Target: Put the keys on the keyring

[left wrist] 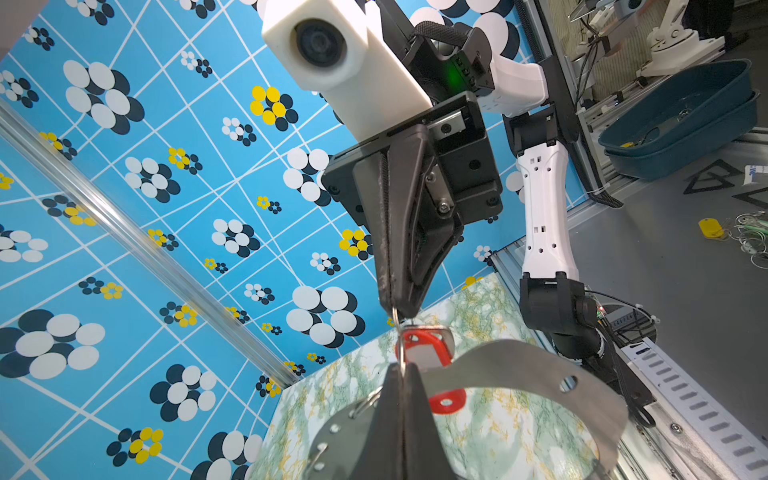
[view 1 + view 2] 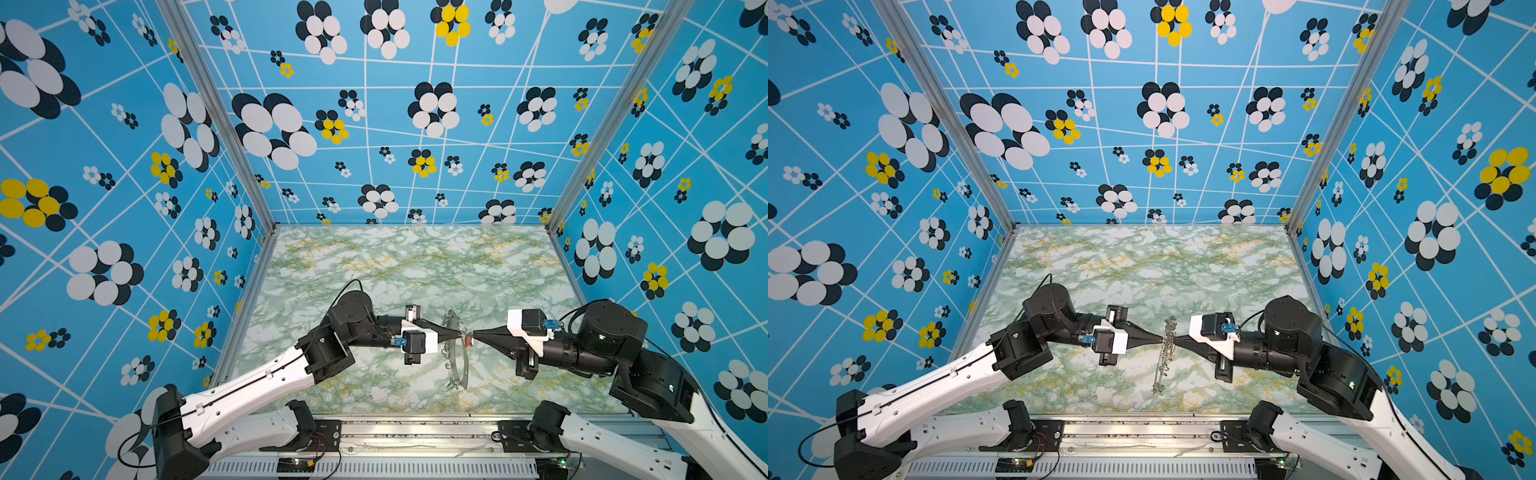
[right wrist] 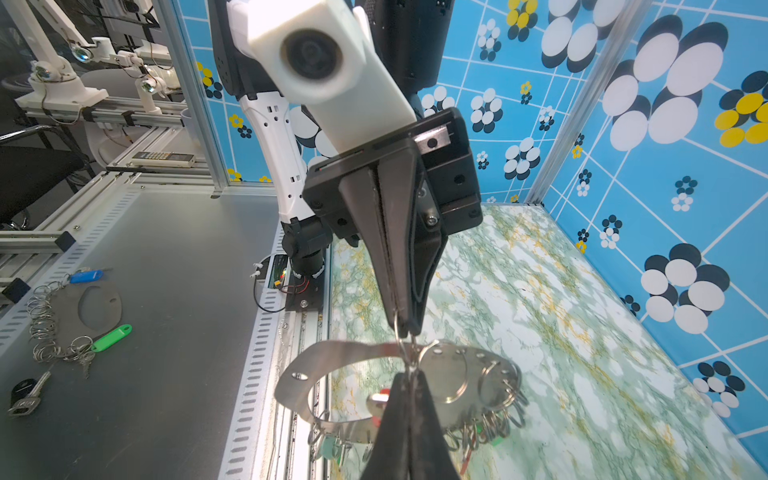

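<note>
Your left fingers [image 1: 390,415] are clamping shut on a wire ring [image 1: 400,345] at the edge of the keyring [image 1: 519,365]. Your right fingers [image 3: 397,428] are pinching it too, and a red key tag [image 1: 424,337] is hanging alongside.

Keyring [image 1: 519,363]: flat plate of grey sheet metal, smooth with a dull satin finish, edged with small rings [image 3: 503,415] of bright polished wire; red key tag [image 1: 457,398]: smooth glossy plastic. Left gripper [image 1: 403,370] and right gripper [image 1: 395,308]: fingers of matt black plastic, faintly grainy; wrist camera housing [image 1: 353,83]: matt white plastic. Tabletop [image 2: 374,266]: smooth marble-print surface with a slight sheen; walls [image 2: 374,124]: matt printed panels; posts [image 2: 214,104]: brushed silver metal.
</note>
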Tool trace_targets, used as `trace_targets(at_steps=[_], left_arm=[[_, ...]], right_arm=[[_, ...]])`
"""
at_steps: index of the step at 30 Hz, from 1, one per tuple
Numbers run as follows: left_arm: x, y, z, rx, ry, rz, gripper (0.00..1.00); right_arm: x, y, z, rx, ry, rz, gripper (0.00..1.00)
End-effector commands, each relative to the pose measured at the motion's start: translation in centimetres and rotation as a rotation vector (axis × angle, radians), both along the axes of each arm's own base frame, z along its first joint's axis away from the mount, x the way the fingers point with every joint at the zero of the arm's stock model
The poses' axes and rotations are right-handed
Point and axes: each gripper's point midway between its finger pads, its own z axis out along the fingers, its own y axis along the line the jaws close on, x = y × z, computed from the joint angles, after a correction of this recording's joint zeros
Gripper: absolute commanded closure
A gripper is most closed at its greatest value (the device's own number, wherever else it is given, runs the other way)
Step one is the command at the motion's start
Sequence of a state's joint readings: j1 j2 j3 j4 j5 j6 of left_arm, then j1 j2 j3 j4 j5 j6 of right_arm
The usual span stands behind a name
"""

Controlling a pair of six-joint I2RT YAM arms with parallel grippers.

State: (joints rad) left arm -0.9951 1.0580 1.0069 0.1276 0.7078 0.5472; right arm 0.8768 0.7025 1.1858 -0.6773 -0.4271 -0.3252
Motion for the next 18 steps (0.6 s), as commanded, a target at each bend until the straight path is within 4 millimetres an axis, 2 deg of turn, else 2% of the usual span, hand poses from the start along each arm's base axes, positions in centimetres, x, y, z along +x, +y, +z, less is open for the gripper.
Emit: trace_targets(at_steps=[1, 18], left_arm=[[-0.86, 0.29, 1.08, -0.041, -0.028, -0.043, 1.0], [-1.0, -0.05, 0.69, -0.031, -0.001, -0.066, 1.0]], right_arm=[[0.32, 0.25, 0.02, 0.001, 0.01, -0.011, 1.0], [0.36, 0.22, 0.45, 0.012, 0.002, -0.014, 1.0]])
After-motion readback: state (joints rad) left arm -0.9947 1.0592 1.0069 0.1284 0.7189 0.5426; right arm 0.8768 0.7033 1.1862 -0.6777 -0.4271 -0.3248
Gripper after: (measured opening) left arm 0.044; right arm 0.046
